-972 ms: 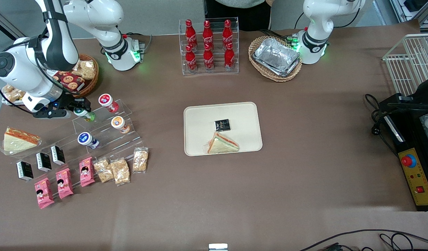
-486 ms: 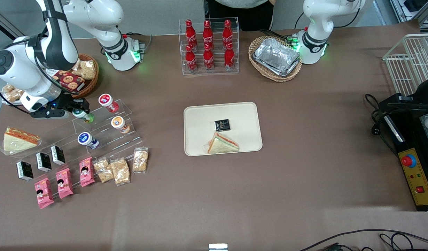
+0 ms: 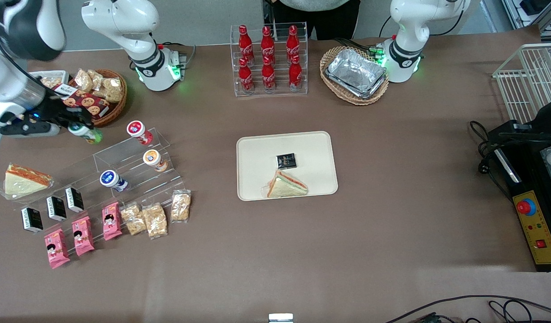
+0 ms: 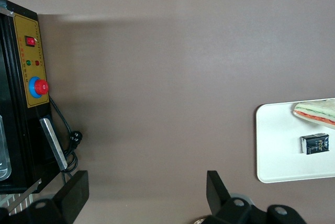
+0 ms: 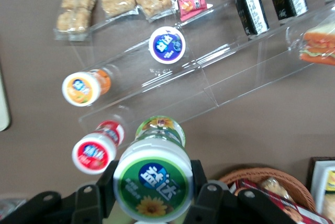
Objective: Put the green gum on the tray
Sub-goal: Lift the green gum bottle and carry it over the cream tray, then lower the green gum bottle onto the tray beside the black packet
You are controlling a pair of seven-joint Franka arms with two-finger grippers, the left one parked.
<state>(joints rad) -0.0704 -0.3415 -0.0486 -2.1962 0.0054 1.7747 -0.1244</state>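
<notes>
In the front view, the gripper (image 3: 80, 126) of the working arm is seen raised above the surface near the working arm's end, with the green gum (image 3: 86, 133) pinched between its jaws and lifted clear of the stepped clear acrylic stand (image 3: 136, 172). The canister is upright, its long axis roughly vertical. The red-lidded canister (image 3: 138, 131), the orange-lidded canister (image 3: 154, 159) and the blue-lidded canister (image 3: 112, 179) are left on the stand. The tray (image 3: 318, 150) lies well apart from the held gum, toward the middle of the surface, and already carries a wrapped sandwich (image 3: 286, 185) and a small black packet (image 3: 286, 160); bare tray is seen around them. In the left wrist view, only one end of the tray (image 4: 272, 145) is shown, and neither the gum nor the gripper is in sight. In the right wrist view, the green gum (image 5: 153, 182) is seen lid-on, held at its sides by the gripper (image 5: 154, 187), with the stand below it. The coming move is judged to be a long carry sideways to the tray.
</notes>
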